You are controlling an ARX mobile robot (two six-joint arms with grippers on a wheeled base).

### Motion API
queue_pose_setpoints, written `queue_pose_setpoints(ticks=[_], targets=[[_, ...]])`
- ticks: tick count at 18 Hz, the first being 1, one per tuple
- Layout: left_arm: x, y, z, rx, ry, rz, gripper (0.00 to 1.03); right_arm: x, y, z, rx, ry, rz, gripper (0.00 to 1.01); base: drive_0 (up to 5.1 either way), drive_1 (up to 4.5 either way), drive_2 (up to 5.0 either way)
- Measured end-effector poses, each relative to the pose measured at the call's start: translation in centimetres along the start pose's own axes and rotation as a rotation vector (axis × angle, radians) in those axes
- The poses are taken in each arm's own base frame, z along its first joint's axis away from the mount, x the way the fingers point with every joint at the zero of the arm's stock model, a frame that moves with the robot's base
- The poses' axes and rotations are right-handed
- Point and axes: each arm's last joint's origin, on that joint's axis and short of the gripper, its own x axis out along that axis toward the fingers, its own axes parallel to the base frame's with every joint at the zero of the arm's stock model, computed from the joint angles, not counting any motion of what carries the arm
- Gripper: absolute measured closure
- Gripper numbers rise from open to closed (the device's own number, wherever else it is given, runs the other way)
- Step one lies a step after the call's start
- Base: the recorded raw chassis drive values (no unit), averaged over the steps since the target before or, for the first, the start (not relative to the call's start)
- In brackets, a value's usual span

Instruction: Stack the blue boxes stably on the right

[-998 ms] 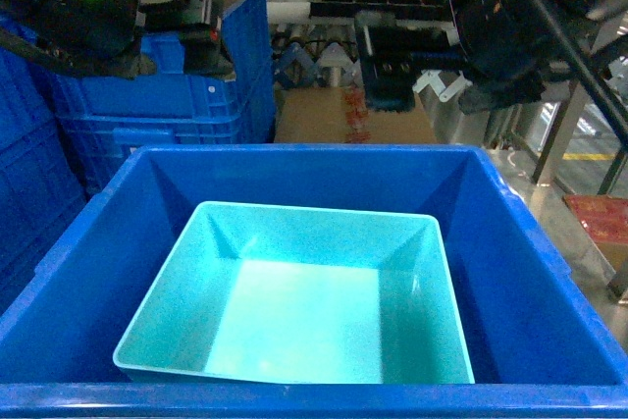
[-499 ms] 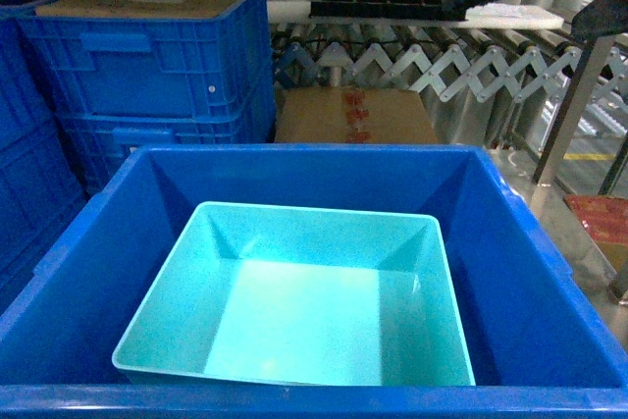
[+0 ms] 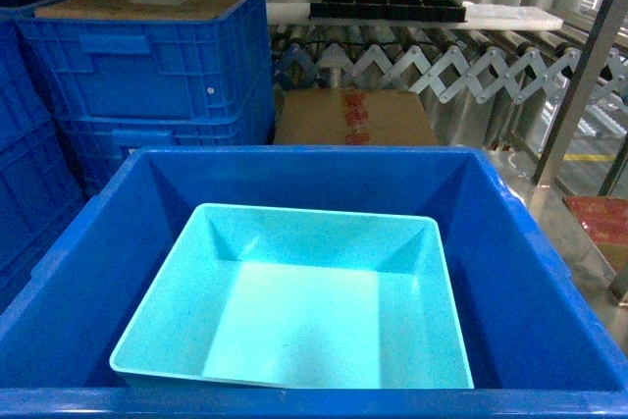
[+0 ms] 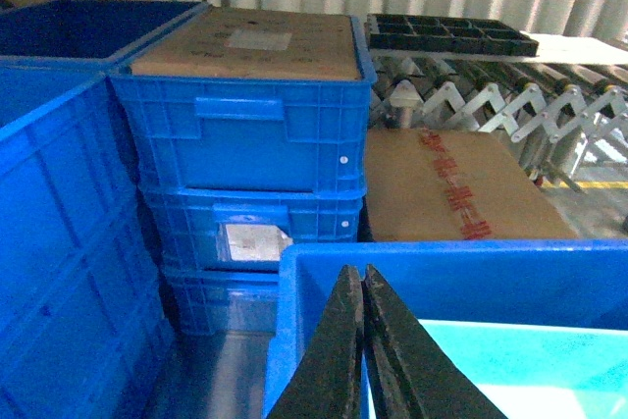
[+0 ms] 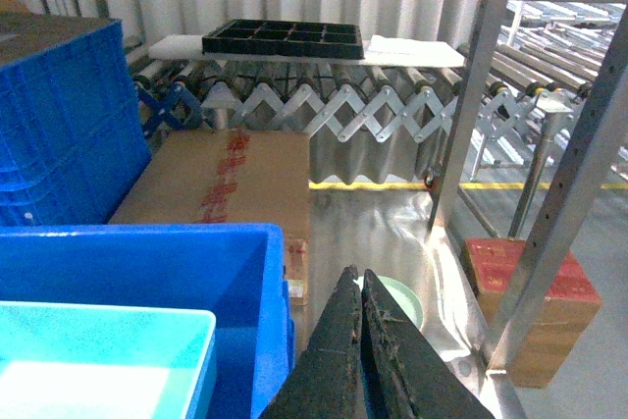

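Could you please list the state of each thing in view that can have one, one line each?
Turquoise tub: upright, empty, nested inside the crate.
Royal-blue crate: upright, open-topped, holding only the tub.
Left gripper: shut, holding nothing, above the crate's rim.
Right gripper: shut, holding nothing, beside the crate's right wall.
Cardboard carton: closed, taped, behind the crate.
Stacked blue crates: stacked, top one covered with cardboard.
Black tray: resting on the roller conveyor.
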Motion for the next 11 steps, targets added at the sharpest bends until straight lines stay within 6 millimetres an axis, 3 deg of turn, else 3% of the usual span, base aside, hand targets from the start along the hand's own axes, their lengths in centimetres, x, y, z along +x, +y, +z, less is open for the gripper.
queue_pose_setpoints(ticks=[3,8,11], targets=[[-2.8,1.4,-1.2,0.002,-0.010,0.007,1.01,-2.5,-1.2,-1.3,0.001,-0.004,0.009,0.99,0.0,0.00,0.0],[-6.4,1.3,-2.8,0.002,-0.006,-0.008,1.01,-5.4,-3.2,-2.8,-0.001,-0.001,-0.002,1.00,0.0,0.00,0.0],[-8.0,1.3,-3.4,0.002,-0.006,-0.008,1.01,-6.7,-3.2,-3.4,-0.001,0.002,0.005,1.00,0.0,0.00,0.0]])
